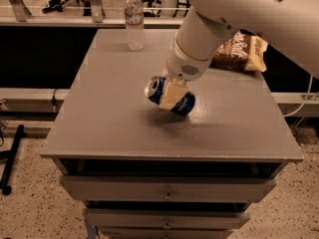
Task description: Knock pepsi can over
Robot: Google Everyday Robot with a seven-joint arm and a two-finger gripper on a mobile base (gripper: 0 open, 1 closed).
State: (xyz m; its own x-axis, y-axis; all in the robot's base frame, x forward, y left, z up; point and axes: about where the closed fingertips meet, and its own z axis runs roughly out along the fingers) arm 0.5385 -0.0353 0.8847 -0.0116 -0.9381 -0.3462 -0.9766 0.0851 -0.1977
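Observation:
The pepsi can (185, 103), dark blue with a silver top, is tipped nearly onto its side at the middle of the grey table (114, 123). Its silver top (152, 87) points left and its lower end is at or just above the tabletop. My gripper (172, 94) comes down from the white arm (199, 44) at the upper right and is opening around the can's middle. One cream finger (171, 95) lies across the can's front; the other is hidden behind it.
A clear plastic water bottle (134, 20) stands upright at the table's back left. A brown snack bag (241, 51) lies at the back right. Drawers (167, 189) sit below the front edge. Chair legs and a rail are behind the table.

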